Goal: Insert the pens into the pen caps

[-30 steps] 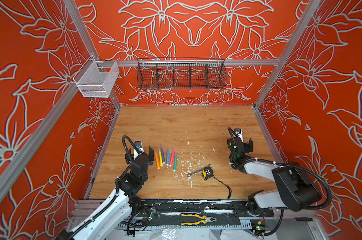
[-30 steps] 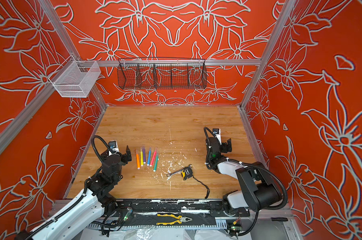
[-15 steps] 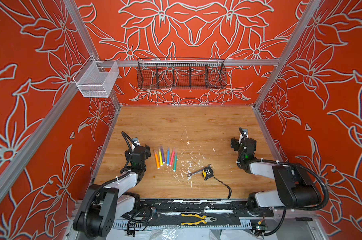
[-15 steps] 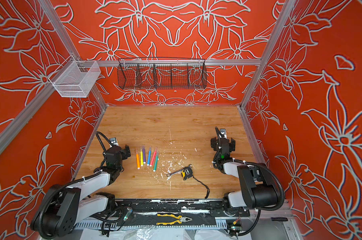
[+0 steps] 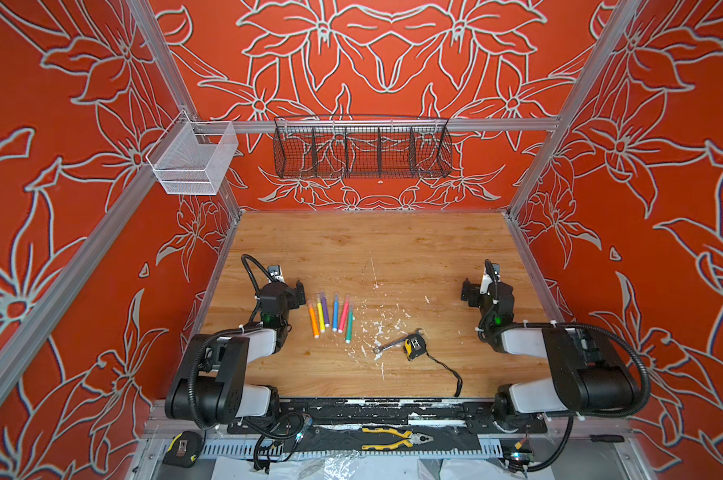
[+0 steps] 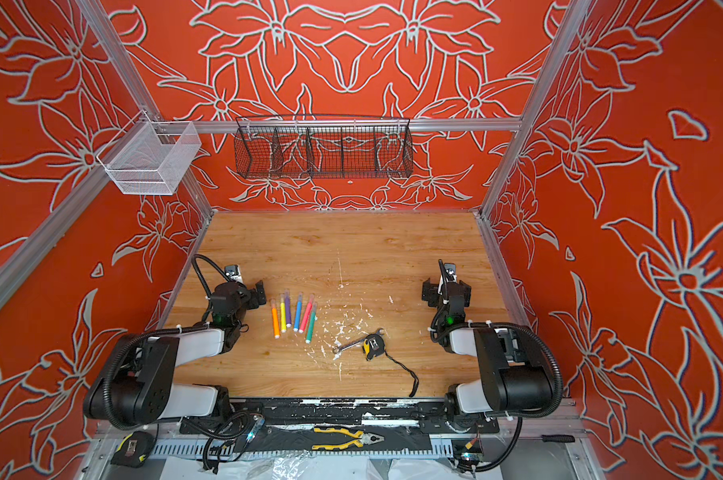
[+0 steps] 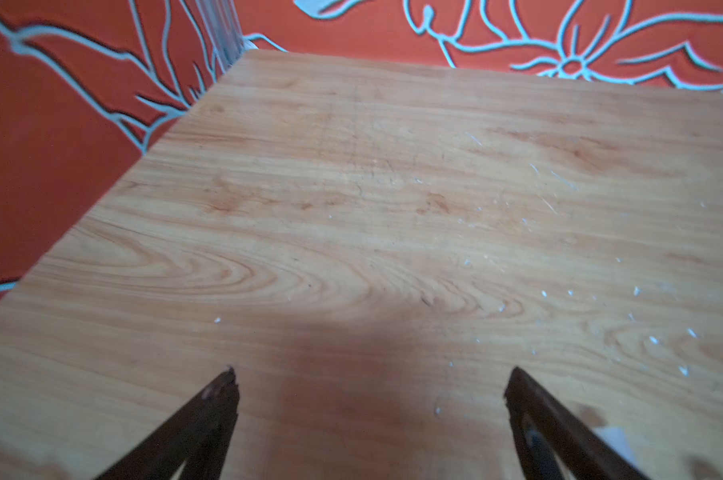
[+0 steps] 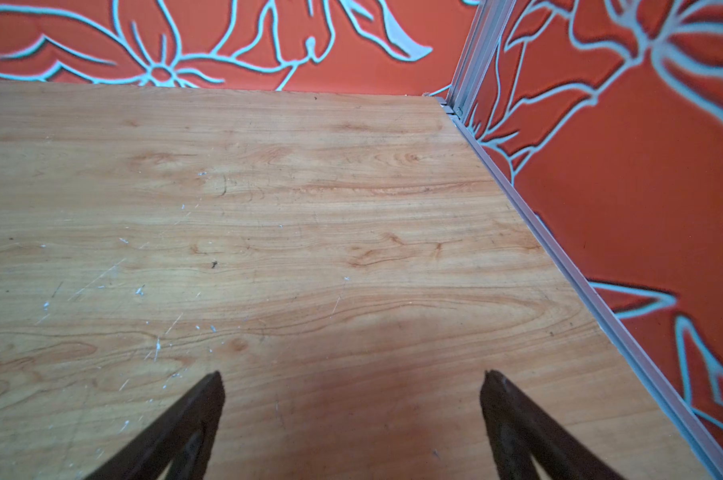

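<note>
Six pens (image 5: 331, 314) (image 6: 294, 314) lie side by side on the wooden table, left of centre in both top views: orange, yellow, purple, blue, pink, green. Their far ends look pale and translucent, like pen caps (image 5: 336, 296) fitted on them, too small to be sure. My left gripper (image 5: 282, 287) (image 6: 243, 291) rests just left of the row, open and empty, its fingertips (image 7: 222, 386) wide apart over bare wood. My right gripper (image 5: 487, 291) (image 6: 447, 289) is near the right wall, far from the pens, open and empty, fingertips (image 8: 497, 386) spread over bare wood.
A silver wrench (image 5: 388, 344) and a yellow-black tape measure (image 5: 411, 345) with a trailing cord lie right of the pens among white paint flecks (image 5: 378, 328). A black wire basket (image 5: 361, 145) and a white mesh basket (image 5: 193, 160) hang on the walls. Pliers (image 5: 397, 436) lie on the front rail.
The left arm has folded back, its gripper now sitting a little left of the pens. The right gripper has turned almost in place. The pens have not moved.
</note>
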### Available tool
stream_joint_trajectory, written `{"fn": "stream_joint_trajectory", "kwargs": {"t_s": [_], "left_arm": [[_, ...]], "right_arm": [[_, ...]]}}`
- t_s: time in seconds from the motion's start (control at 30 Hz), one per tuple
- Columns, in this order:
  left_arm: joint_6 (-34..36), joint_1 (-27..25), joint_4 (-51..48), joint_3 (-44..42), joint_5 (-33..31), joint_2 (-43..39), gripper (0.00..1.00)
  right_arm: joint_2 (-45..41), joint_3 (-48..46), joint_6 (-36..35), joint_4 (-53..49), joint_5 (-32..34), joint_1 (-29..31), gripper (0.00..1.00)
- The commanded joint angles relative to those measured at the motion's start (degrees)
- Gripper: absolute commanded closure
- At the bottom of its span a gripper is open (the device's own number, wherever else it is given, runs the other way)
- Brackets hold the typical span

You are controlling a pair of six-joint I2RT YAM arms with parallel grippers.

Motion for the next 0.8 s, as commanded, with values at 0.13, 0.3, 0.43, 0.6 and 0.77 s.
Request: {"fn": "stream_joint_trajectory", "kwargs": {"t_s": [0.13,0.3,0.43,0.6,0.77], "left_arm": [[1.6,0.2,3.1,0.1,3.3,0.2,0.03],[2.0,0.2,3.4,0.0,4.3,0.4,0.03],[2.0,0.2,3.6,-0.1,4.3,0.2,0.03],[2.0,0.2,3.0,0.2,4.6,0.5,0.03],[2.0,0.2,3.1,0.2,4.5,0.4,0.03]], "right_arm": [[0.2,-0.1,0.3,1.9,-1.0,0.0,0.02],[0.1,0.0,0.4,1.7,-1.0,0.1,0.02],[0.1,0.0,0.4,1.7,-1.0,0.1,0.02],[0.1,0.0,0.3,1.7,-1.0,0.1,0.03],[-1.2,-3.5,-0.8,6.7,-4.2,0.0,0.02]]}}
